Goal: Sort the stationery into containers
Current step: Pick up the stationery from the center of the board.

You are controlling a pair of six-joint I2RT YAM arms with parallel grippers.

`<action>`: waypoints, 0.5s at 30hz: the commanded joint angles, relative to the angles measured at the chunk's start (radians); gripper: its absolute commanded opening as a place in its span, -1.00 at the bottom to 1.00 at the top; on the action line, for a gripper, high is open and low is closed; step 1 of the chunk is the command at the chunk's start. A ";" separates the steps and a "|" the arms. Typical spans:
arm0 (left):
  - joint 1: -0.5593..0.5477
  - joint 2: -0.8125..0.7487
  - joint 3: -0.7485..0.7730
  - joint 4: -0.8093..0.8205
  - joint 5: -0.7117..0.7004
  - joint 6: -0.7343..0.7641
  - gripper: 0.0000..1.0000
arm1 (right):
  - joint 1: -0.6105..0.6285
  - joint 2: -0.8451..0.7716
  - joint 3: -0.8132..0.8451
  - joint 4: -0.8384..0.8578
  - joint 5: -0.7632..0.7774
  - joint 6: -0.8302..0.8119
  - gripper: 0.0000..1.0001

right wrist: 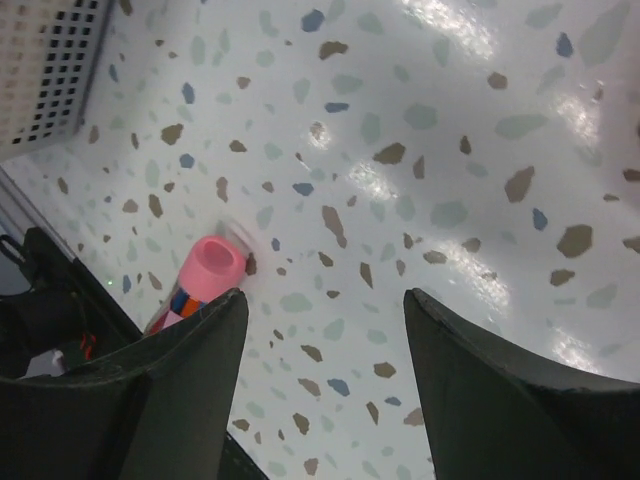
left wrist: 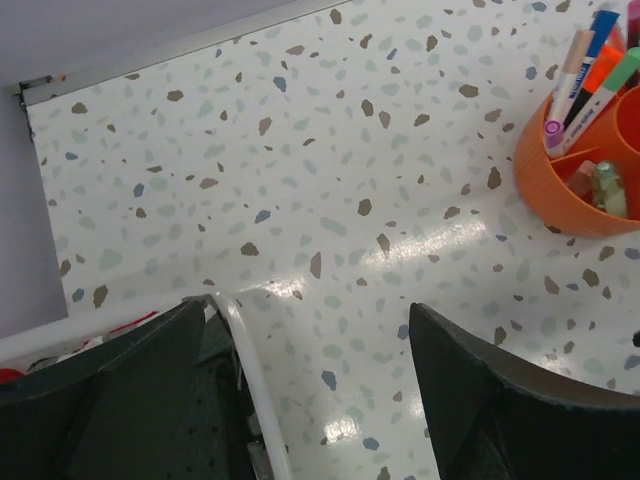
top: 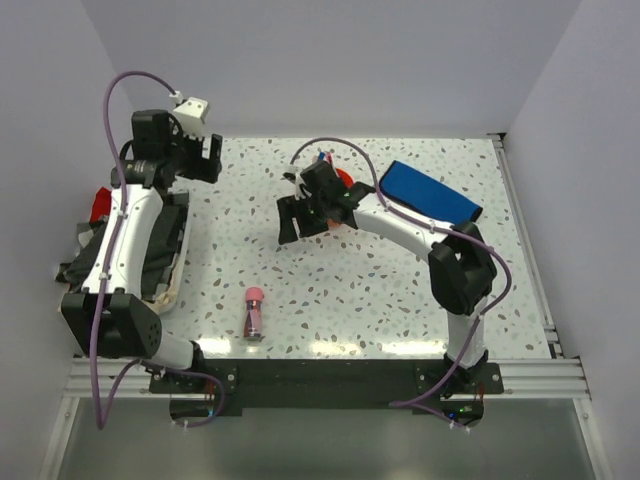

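A stubby pink-capped glue tube (top: 254, 312) lies on the speckled table near the front; it also shows in the right wrist view (right wrist: 208, 273), partly hidden behind my left finger. The round orange caddy (left wrist: 570, 195) holds several markers (left wrist: 585, 75) standing upright; in the top view the caddy (top: 346, 180) is mostly hidden behind my right wrist. My right gripper (top: 300, 226) (right wrist: 325, 295) is open and empty, hovering mid-table, apart from the tube. My left gripper (top: 205, 160) (left wrist: 305, 310) is open and empty at the back left, well left of the caddy.
A blue flat object (top: 430, 192) lies at the back right. A white-rimmed basket (top: 172, 262) with dark contents sits along the left edge; its rim (left wrist: 250, 370) shows under my left gripper and its mesh (right wrist: 45, 60) in the right wrist view.
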 commanded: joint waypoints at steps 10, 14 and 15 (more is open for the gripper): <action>-0.187 -0.135 -0.409 -0.394 0.112 -0.324 0.61 | -0.341 -0.176 -0.085 -0.137 0.289 0.011 0.51; -0.196 -0.129 -0.575 -0.370 0.118 -0.360 0.61 | -0.407 -0.216 -0.125 -0.122 0.259 0.030 0.51; -0.210 -0.132 -0.589 -0.361 0.109 -0.361 0.61 | -0.413 -0.223 -0.135 -0.114 0.256 0.033 0.51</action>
